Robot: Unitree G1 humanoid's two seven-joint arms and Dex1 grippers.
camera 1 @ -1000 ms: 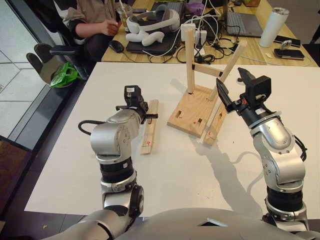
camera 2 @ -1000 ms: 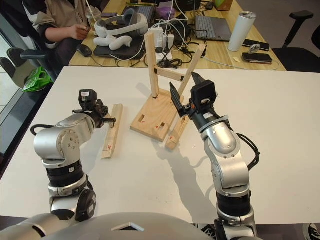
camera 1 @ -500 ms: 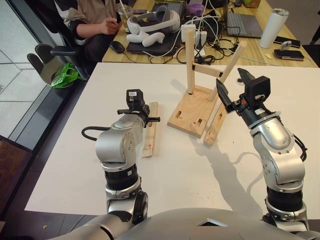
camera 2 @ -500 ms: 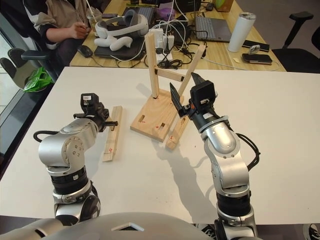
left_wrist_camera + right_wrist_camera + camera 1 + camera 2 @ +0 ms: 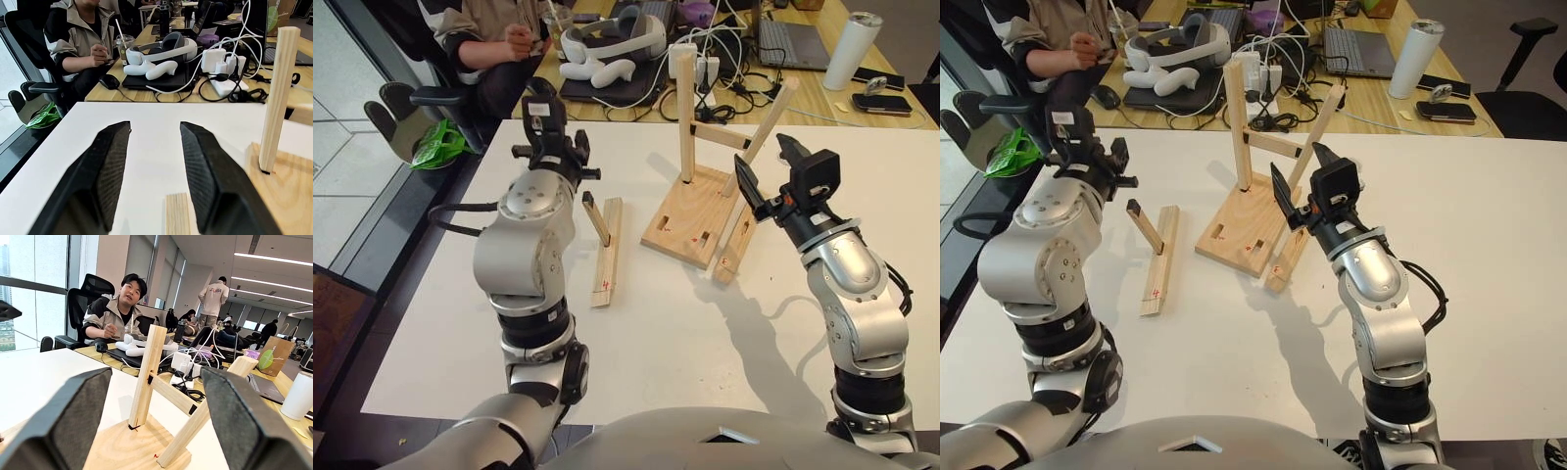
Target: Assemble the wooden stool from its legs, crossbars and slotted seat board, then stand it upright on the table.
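Left eye view puts the loose leg (image 5: 606, 257) flat on the table (image 5: 656, 338), lengthwise away from the robot, below the open, empty left claw (image 5: 155, 128), which is about as far away as the open right claw (image 5: 765, 168) beside the seat board (image 5: 685, 220).

Brushed silver shells on left arm (image 5: 524, 235) and right arm (image 5: 847, 279), bulbous at the joints, with black ribbed collars between segments. Small dark screws dotted round the rounded left housing. Looped black cable (image 5: 450, 209) off the left arm, a second black cable (image 5: 901, 286) along the right. Black boxy wrist module (image 5: 815, 172) behind the right claw (image 5: 759, 147). Left claw (image 5: 155, 128) with two matte black wedge-shaped fingers (image 5: 110, 176), inner faces finely textured.
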